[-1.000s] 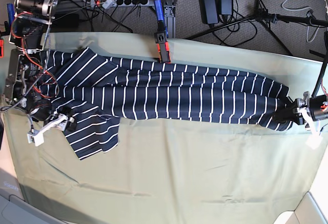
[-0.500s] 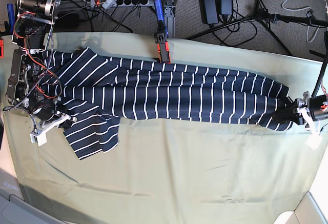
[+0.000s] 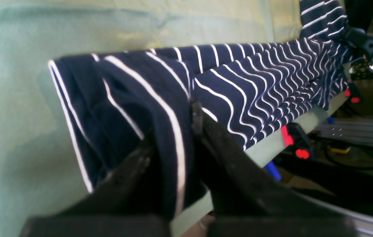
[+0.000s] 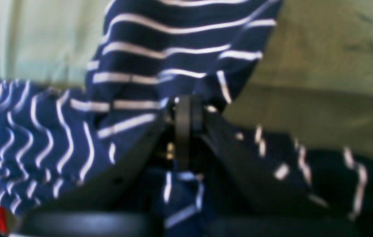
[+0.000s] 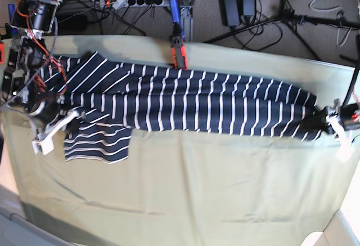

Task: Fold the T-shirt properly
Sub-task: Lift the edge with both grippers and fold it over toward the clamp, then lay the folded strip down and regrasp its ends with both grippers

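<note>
The navy T-shirt with thin white stripes lies stretched in a long band across the olive table cloth. My left gripper, at the right end, is shut on a bunched edge of the shirt; the left wrist view shows the gripper pinching the fabric. My right gripper, at the left end, is shut on the shirt near a sleeve that hangs toward the front. In the right wrist view the gripper is shut on the striped fabric.
A red and black clamp grips the table's back edge at the shirt's far side. A power strip, cables and tripod legs lie on the floor behind. The right arm's body stands over the left edge.
My right gripper has drawn its end of the shirt up and to the left, and the front sleeve now lies squarer. The left gripper has shifted slightly toward the back, still holding.
</note>
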### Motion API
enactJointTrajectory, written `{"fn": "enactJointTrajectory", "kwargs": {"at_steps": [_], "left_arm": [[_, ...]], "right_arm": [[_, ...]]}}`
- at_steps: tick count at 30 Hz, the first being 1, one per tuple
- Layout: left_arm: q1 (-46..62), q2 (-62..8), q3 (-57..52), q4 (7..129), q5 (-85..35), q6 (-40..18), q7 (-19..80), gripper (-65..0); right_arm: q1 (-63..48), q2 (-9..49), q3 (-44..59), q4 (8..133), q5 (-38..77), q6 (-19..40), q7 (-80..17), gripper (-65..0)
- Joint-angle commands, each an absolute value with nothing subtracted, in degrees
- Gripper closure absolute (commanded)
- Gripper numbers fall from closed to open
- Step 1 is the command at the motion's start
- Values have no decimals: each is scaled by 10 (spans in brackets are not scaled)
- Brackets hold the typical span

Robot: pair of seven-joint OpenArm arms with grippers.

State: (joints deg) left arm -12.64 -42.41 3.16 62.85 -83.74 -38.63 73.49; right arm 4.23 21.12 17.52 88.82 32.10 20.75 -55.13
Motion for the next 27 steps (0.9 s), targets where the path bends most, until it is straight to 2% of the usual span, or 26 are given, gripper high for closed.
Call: {"fn": "enactJointTrajectory", "kwargs": {"at_steps": [1, 9, 16, 27], "left_arm": [[-134, -439, 27, 637, -850, -400, 730, 0], [-78, -458, 27, 687, -850, -400, 731, 0], [-73, -472, 27, 693, -850, -400, 726, 0], [-73, -472, 27, 693, -850, -400, 713, 0]], "right_arm": [[37, 221, 185, 912, 331, 228, -543, 0], [-84, 221, 242, 1041, 352, 228, -548, 0], [-179, 220, 289, 1130, 367, 228, -556, 0], [-246, 217, 293, 1200, 367, 228, -570, 0]]}}
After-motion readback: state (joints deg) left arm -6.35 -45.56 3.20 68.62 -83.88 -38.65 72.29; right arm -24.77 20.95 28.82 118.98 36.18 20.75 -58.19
